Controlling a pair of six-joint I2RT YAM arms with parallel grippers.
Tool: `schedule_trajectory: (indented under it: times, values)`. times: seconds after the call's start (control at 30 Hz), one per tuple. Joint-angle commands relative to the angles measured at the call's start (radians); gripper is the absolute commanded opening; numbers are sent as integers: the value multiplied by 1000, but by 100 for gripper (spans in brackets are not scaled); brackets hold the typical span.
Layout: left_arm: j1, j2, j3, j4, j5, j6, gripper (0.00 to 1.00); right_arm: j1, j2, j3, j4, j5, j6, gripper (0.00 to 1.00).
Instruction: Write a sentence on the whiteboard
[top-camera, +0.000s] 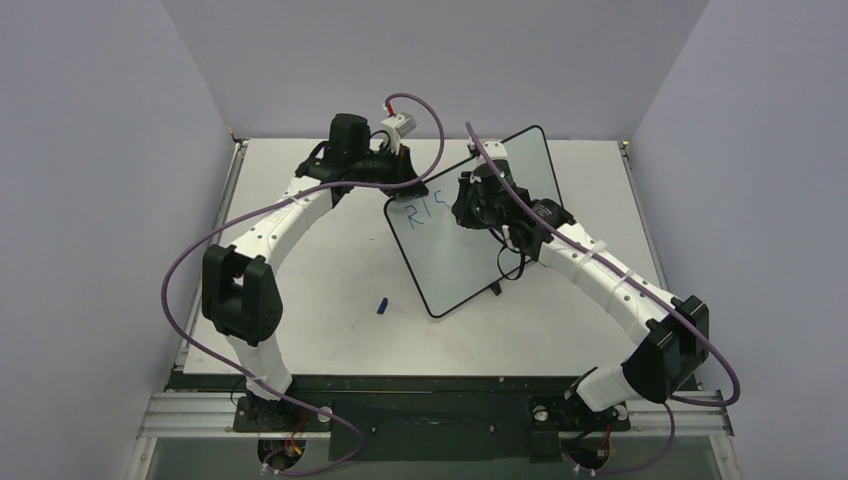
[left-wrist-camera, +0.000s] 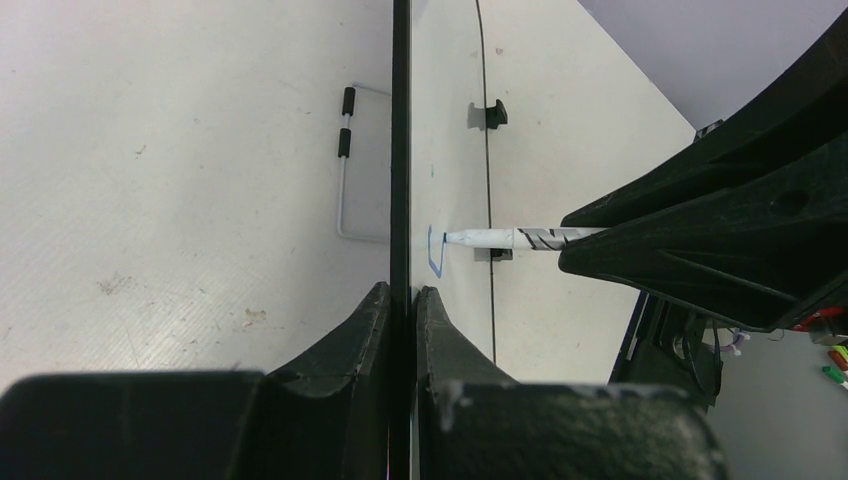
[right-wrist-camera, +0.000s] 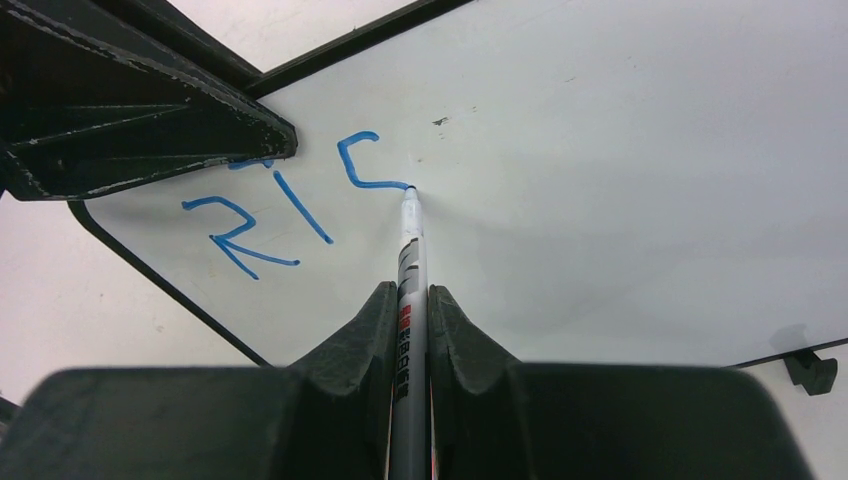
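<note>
Centre of the overhead frame, a little right: the small glossy white whiteboard with rounded corners and a thin black frame (top-camera: 490, 235) sits turned on a diagonal on the pale worktop (top-camera: 320, 290). The left wrist view catches it edge-on, with a thin wire stand (left-wrist-camera: 343, 190) showing behind it, so it is propped up rather than lying flat.

The left end effector (left-wrist-camera: 402, 300) is up at the board's upper left edge in the overhead view. It is clenched right on the frame, one finger on each face.

Over to the right end effector (right-wrist-camera: 411, 300): it is squeezed tight on a slim white-and-grey marker pen with a blue tip (right-wrist-camera: 409, 250). The barrel runs straight out between the fingers. The tip is touching the board's surface.

The blue lettering (right-wrist-camera: 290, 205) sits in the left part of the right wrist frame, near the board's rounded corner. There is an "R", a slanted "I", and a third letter only part drawn, a hook shape. The pen tip rests exactly at the end of that hook's lower stroke.

Lower left of the board in the overhead frame, well apart from it, a small blue object (top-camera: 382, 305) lies on the worktop; it is too small to identify. Purple cables (top-camera: 180, 270) loop along both arms.
</note>
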Motion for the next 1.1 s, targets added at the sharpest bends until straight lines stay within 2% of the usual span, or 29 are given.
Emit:
schedule_trajectory:
  times: [0.0,0.77,1.07]
  values:
    - [-18,-51,16,58,25,71,0,-3,-11,-28,-6,13,0,0]
    - [-17,-50,18,58,26,72,0,50,-3,51,-13,-50,-8,0]
    - [-17,-51,16,58,24,72,0,9,-100,15,71,-153,10,0]
